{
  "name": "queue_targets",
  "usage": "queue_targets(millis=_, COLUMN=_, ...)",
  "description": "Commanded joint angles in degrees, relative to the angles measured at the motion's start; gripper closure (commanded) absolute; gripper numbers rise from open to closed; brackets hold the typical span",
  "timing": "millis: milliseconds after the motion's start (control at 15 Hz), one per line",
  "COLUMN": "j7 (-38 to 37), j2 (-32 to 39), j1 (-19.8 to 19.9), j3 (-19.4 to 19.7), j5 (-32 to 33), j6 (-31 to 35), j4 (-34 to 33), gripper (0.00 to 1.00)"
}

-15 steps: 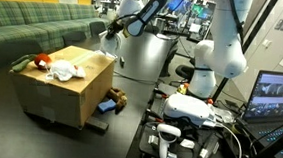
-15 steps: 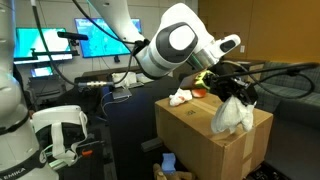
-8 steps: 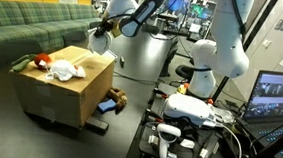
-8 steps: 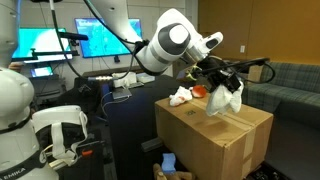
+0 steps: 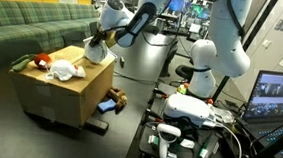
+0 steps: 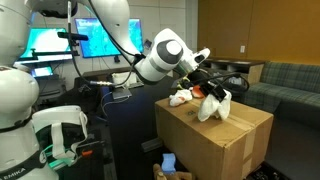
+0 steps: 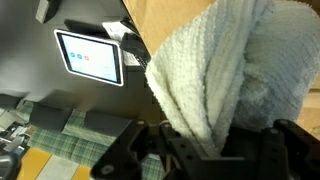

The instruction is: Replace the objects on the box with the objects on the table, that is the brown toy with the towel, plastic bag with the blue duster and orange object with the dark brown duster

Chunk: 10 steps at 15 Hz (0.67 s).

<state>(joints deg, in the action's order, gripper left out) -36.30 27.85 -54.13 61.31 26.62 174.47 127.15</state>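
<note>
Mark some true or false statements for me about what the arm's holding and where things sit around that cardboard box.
1. The jaws are shut on a white towel. True.
2. The orange object lies on the floor. False: it sits on top of the cardboard box.
3. The towel is over the box top. True.
4. The blue duster is on the box. False: it lies on the floor beside the box.

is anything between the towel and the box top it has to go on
Nothing visible. The towel hangs over a bare corner of the box; the bag and orange object lie further along the top, to one side.
</note>
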Motion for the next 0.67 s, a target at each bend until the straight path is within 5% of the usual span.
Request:
queue_targets(millis=0, j7=0.5, j2=7.2, j1=-4.0, j3=3.7, j5=-6.8, j6=0.5, j4=-1.2, gripper=1.0)
queue_targets(millis=67, j7=1.0, j2=8.4, j1=-4.6, j3=4.0, j5=-8.5, j6=0.6, j4=-1.0, gripper=1.0)
queue_targets(millis=133, j7=1.6, j2=9.1, j1=-5.0, j3=4.3, j5=-10.2, j6=0.5, j4=-0.9, gripper=0.75)
queue_targets(millis=200, j7=2.0, j2=10.0, j1=-5.5, j3=4.6, j5=-11.8, j6=0.5, j4=-0.7, gripper=0.75)
queue_targets(millis=600, j7=5.5, j2=11.4, j1=-9.7, j3=8.7, j5=-18.7, j6=1.5, j4=1.3, gripper=0.31)
